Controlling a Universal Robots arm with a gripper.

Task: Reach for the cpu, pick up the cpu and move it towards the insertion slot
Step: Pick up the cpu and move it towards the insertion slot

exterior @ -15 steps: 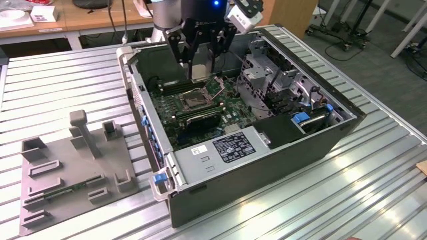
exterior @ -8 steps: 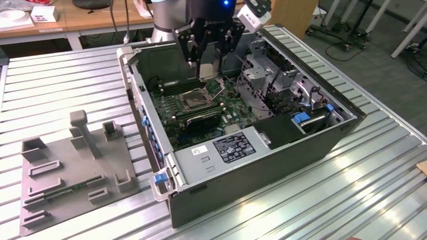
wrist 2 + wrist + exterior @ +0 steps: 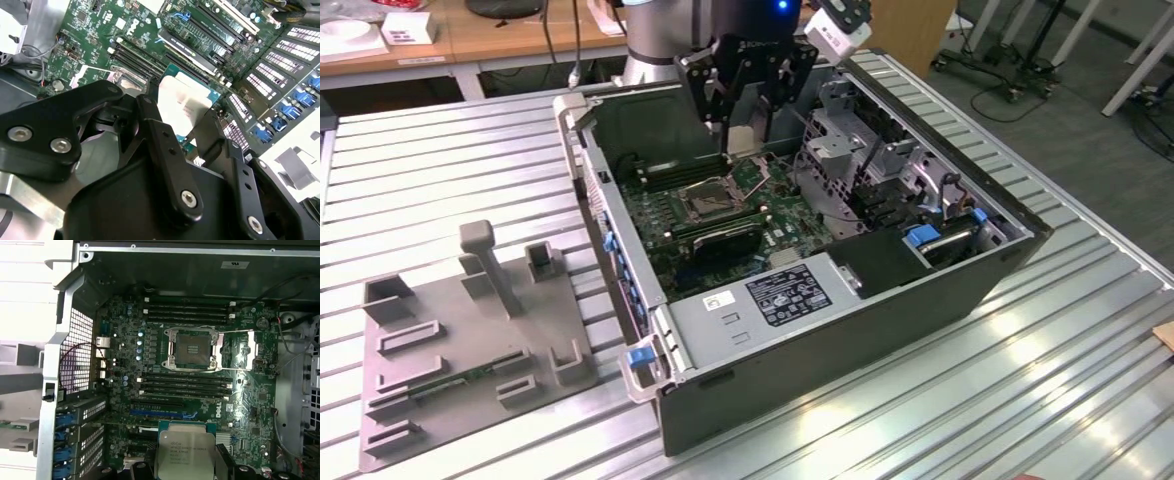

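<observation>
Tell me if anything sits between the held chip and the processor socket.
Nothing visible does. The pincer holds the thin silver square cpu above the green board, and the metal-framed insertion slot lies open, its dark centre bare.

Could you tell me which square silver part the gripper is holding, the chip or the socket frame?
The cpu, clamped in the gripper; the insertion slot sits open on the board.

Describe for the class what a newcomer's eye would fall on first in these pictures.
First, the open computer case on the slatted metal table, with the black gripper hanging over its green board. Next, the cpu held in that gripper, pale and square. Then the insertion slot, shiny-framed, mid-board in the first wrist view.
</observation>
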